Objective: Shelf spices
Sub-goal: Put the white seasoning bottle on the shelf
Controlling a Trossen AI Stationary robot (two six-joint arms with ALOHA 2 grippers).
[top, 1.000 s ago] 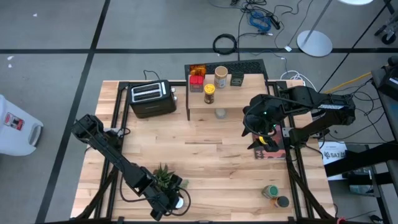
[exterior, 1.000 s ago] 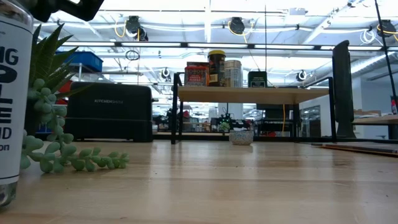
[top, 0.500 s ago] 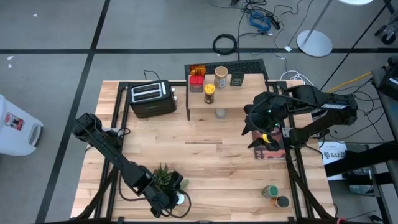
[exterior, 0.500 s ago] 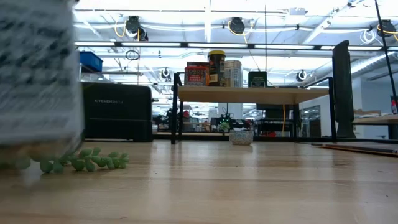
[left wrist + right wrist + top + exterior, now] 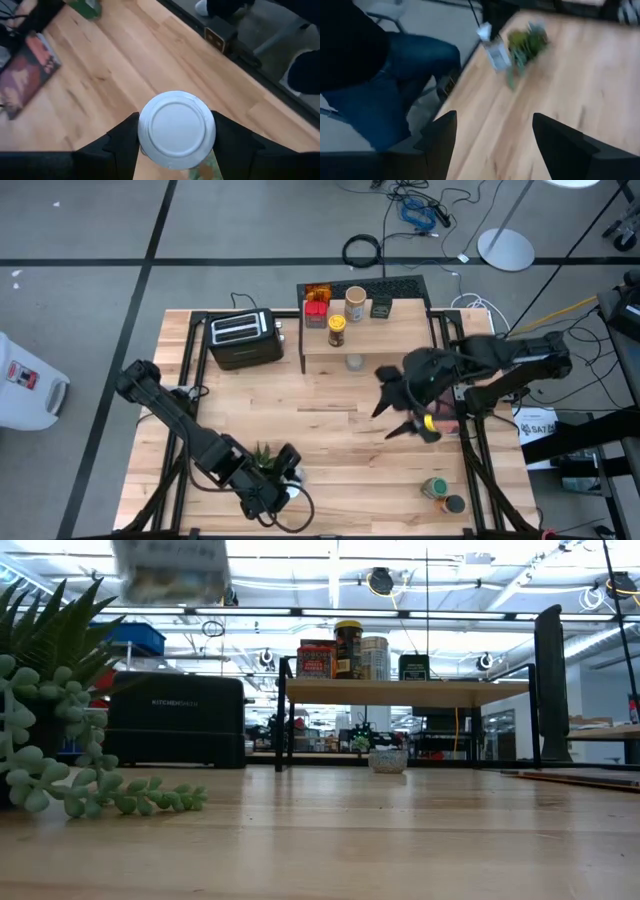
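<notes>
My left gripper (image 5: 283,488) is shut on a white-capped shaker (image 5: 176,129) at the table's near left, beside the green plant (image 5: 263,463). In the low view the shaker's bottom (image 5: 170,568) hangs high above the tabletop. My right gripper (image 5: 398,418) stands open over the right middle of the table, nothing between its fingers (image 5: 495,135). The shelf (image 5: 395,332) at the far side carries several spices: an amber jar (image 5: 318,290), a red tin (image 5: 316,310), a yellow-lidded jar (image 5: 337,331), a tan-lidded jar (image 5: 355,303) and a dark tin (image 5: 381,308). My left gripper pinches the shaker between its two fingers, one on each side, at or just below the white cap's rim (image 5: 142,131). The cap hides the exact place. The fingers slant down from the table's left. The shaker is lifted clear of the table.
A black toaster (image 5: 240,338) stands far left beside the shelf. A small jar (image 5: 388,760) sits on the table at the shelf's front. A green-capped bottle (image 5: 435,488) lies near the near right corner. A red booklet (image 5: 443,423) lies at the right edge. A person's legs (image 5: 380,100) show beyond the table.
My left gripper has risen with the shaker, lifting it off the table from beside the plant, and its wrist has rolled. My right gripper has swung from the right edge toward the table's middle and tipped more level, staying open.
</notes>
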